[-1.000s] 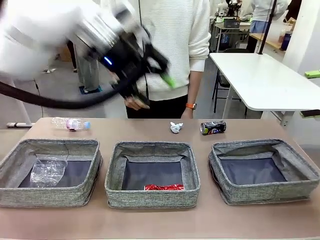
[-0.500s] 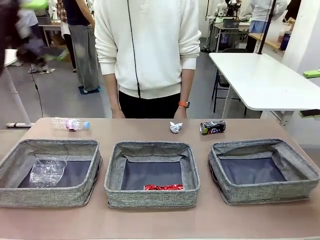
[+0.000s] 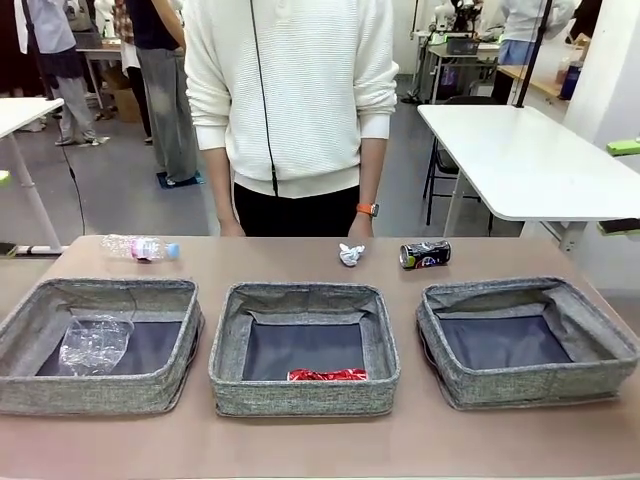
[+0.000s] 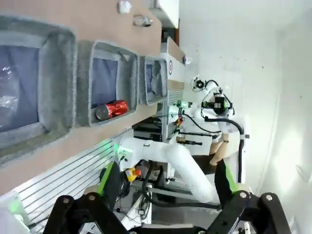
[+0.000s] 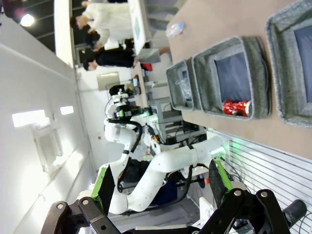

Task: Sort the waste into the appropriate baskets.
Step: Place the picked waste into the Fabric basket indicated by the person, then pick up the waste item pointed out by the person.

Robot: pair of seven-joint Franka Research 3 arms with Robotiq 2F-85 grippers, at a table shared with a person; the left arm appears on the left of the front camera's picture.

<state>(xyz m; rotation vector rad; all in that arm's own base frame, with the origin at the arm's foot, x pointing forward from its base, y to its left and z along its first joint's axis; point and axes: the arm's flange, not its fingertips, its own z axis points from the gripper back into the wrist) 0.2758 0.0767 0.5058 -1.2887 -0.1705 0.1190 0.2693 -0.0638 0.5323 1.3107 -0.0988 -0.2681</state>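
Three grey woven baskets stand in a row: left (image 3: 100, 392), middle (image 3: 300, 395), right (image 3: 530, 385). A crumpled clear plastic bag lies in the left one. The crushed red can (image 3: 328, 375) lies in the middle one, at its near wall. Behind the baskets on the table lie a blue-capped bottle (image 3: 140, 248), a white paper wad (image 3: 351, 255) and a dark can (image 3: 426, 254). My left gripper (image 4: 165, 181) is open and empty, raised off the table's near side. My right gripper (image 5: 160, 186) is also open, empty and held high.
A person in a white sweater (image 3: 295, 100) stands at the far edge, hands hanging just behind the table. The right basket's dark floor (image 3: 505, 340) is bare. A white table (image 3: 530, 160) stands behind on the right.
The left arm, which crossed the upper left of the front view a second ago, has swung out past the left edge. The waste has not moved.
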